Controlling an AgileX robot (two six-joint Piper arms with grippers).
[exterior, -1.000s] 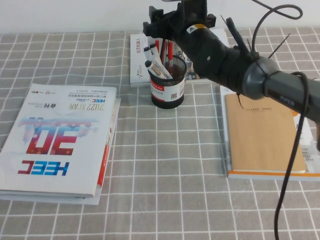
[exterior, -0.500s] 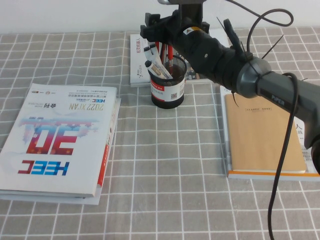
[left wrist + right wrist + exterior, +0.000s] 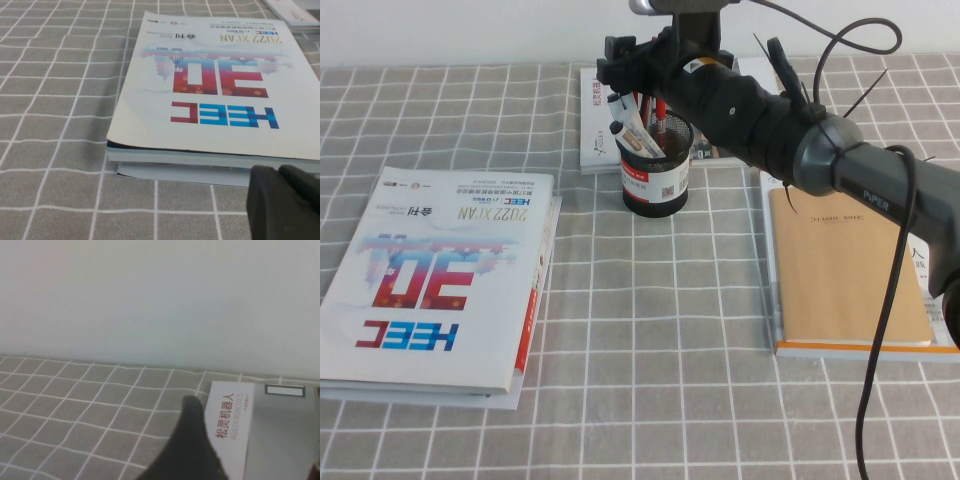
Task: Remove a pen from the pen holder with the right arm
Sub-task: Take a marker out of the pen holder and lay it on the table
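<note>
**Right pincer (image 3: 625, 70) wide open over pen holder (image 3: 655, 175), nothing held**

High view: right pincer hangs at the far side of the table, jaws spread wide with nothing between them. The black mesh pen holder stands right under it on the checked cloth (image 3: 650, 330). Pens (image 3: 632, 125), white and red, stick up out of the holder, tops just below the pincer; cannot tell if any touches it. A white booklet (image 3: 600, 130) lies flat beneath and just beyond the pincer, behind the holder. A brown notebook (image 3: 845, 265) lies back along the arm, to the pincer's right. A magazine (image 3: 450, 270) lies well apart, to its left.

Left wrist view: left pincer (image 3: 283, 200) is a dark shape just beside the magazine's edge; cannot tell if open or closed.

Right wrist view: one dark finger (image 3: 192, 450) of the right pincer hangs over the cloth, booklet just beside it, white wall (image 3: 150, 300) beyond. No pen in the grip.
</note>
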